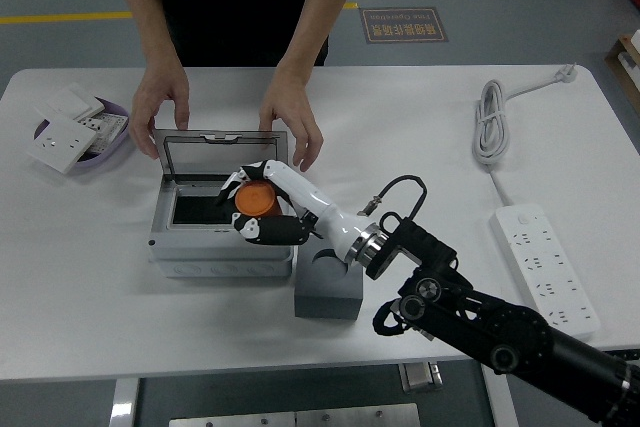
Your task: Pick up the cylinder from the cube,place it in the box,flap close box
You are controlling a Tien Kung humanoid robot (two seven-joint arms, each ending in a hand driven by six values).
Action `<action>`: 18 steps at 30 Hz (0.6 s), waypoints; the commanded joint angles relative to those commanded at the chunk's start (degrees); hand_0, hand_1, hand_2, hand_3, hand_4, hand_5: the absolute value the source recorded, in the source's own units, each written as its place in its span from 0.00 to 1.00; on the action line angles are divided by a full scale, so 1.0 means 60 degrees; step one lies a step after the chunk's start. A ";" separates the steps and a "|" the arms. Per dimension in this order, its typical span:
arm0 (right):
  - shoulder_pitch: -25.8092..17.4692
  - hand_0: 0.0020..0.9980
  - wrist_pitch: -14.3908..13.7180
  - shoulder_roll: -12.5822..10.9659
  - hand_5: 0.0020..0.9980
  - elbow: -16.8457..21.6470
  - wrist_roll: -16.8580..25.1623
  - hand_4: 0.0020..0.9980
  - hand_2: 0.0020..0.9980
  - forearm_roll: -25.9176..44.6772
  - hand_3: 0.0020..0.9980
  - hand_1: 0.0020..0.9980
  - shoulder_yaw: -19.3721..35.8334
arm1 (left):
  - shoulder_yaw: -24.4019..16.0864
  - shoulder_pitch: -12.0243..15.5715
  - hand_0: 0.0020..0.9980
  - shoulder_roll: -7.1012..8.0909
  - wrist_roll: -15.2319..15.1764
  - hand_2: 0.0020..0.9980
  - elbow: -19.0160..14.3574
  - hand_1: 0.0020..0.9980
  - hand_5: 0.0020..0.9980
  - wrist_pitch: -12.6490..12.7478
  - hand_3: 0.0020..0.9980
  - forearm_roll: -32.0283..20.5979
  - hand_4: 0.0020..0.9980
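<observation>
The orange cylinder point(254, 199) sits in the grip of the right hand point(262, 209), whose fingers wrap around its side while its flat round top faces the camera. It hangs over the right part of the open grey box point(222, 237), above the dark opening, clear of the dark cube point(328, 292) that stands just beside the box's right front corner. The cube's top is bare.

The cylinder looks small, stiff and light, probably plastic with a smooth skin, so it could slip or twist if the fingers ease unevenly. A hold around its curved wall, as here, seems the sound one; it should drop straight in once released low over the opening.

The box lid point(222, 157) stands up at the back. A person at the far side of the counter point(400, 147) rests both hands on it: one hand point(160, 99) at the lid's left corner, the other point(290, 127) at its right corner, close to the robot's fingers. The left hand of the robot is out of sight.

Further out lie a purple dish point(120, 142) holding wall switches point(70, 137), a coiled cable point(490, 122) and a power strip point(545, 267).
</observation>
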 joint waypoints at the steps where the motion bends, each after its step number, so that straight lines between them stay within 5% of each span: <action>1: 0.0182 0.39 -0.0072 0.0092 0.00 -0.0080 -0.0161 0.00 0.42 -0.0198 0.31 0.41 -0.0134 | -0.0012 -0.0004 0.92 0.0006 0.0001 0.86 0.0000 0.85 0.00 -0.0001 0.95 0.0011 0.00; 2: 0.0420 0.27 -0.0123 0.0184 0.00 -0.0177 -0.0373 0.00 0.40 -0.0463 0.29 0.34 -0.0282 | -0.0020 -0.0006 0.92 0.0014 0.0002 0.86 0.0000 0.85 0.00 -0.0002 0.95 0.0020 0.00; 18: 0.2673 0.20 -0.0001 0.0804 0.00 -0.0949 -0.3231 0.00 0.40 -0.3389 0.29 0.34 -0.1873 | -0.0178 -0.0012 0.92 0.0121 0.0082 0.86 0.0000 0.85 0.00 0.0015 0.95 0.0181 0.00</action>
